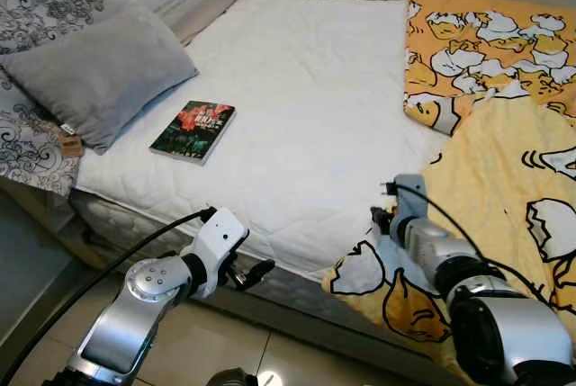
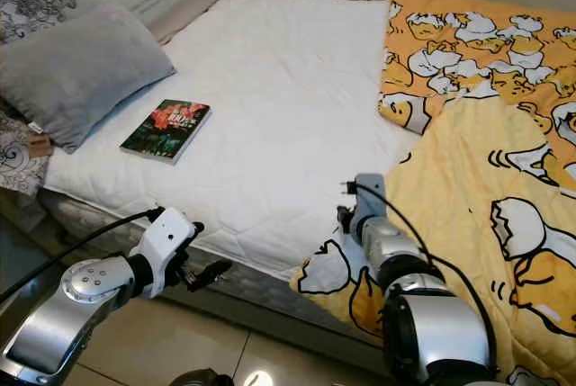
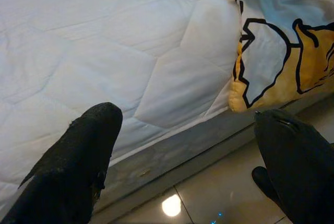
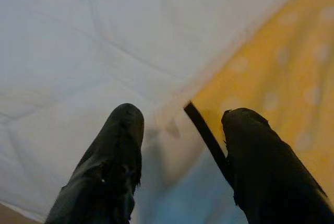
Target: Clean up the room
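At the lower left of the head view, the robot's silver left arm (image 1: 135, 314) has a round jointed elbow, a white boxy wrist housing and a black cable looping along it. At lower right, the silver right arm (image 1: 490, 314) carries black ribbed collars, a grey wrist block and thin black cables. The black tapered fingers (image 3: 78, 161) look matte and rubbery.

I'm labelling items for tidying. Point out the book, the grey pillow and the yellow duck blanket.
Dark-covered paperback book (image 1: 193, 130), left eye view, middle of cover.
Grey rectangular fabric pillow (image 1: 101, 74), left eye view, centre of its face.
Yellow duck-print blanket (image 2: 468, 179), right eye view, plain yellow fold.
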